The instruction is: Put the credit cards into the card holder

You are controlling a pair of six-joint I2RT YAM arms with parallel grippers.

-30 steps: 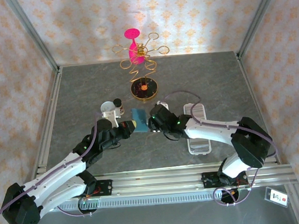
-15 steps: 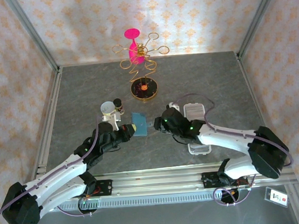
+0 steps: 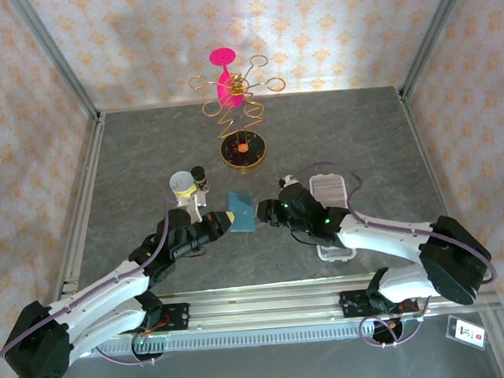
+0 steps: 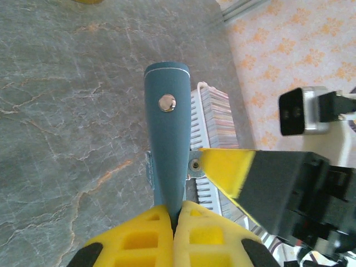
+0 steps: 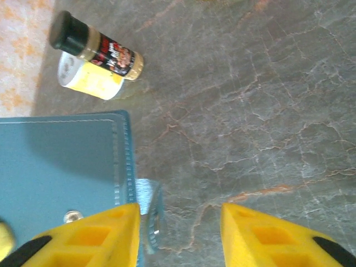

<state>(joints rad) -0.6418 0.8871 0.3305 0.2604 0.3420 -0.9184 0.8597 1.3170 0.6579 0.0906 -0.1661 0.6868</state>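
In the middle of the top view, the left end effector (image 3: pixel 223 219) is clamped on the left edge of a teal wallet (image 3: pixel 241 211). The right end effector (image 3: pixel 267 212), fingers apart, sits at the wallet's right edge, where a pale tab (image 5: pixel 149 214) protrudes. A clear plastic box lies on the counter (image 3: pixel 146 153) right of centre, partly under the right arm

The wallet (image 4: pixel 167 133) is showing matt, stitched teal leatherette with a shiny metal snap (image 4: pixel 166 103); beside it, the box (image 4: pixel 216 114) is gleaming as ribbed translucent plastic; the surface (image 4: pixel 67 111) is looking like matt stone.

Right end effector (image 3: pixel 263 212) rightward (wallet (image 3: pixel 241 212) nearer)
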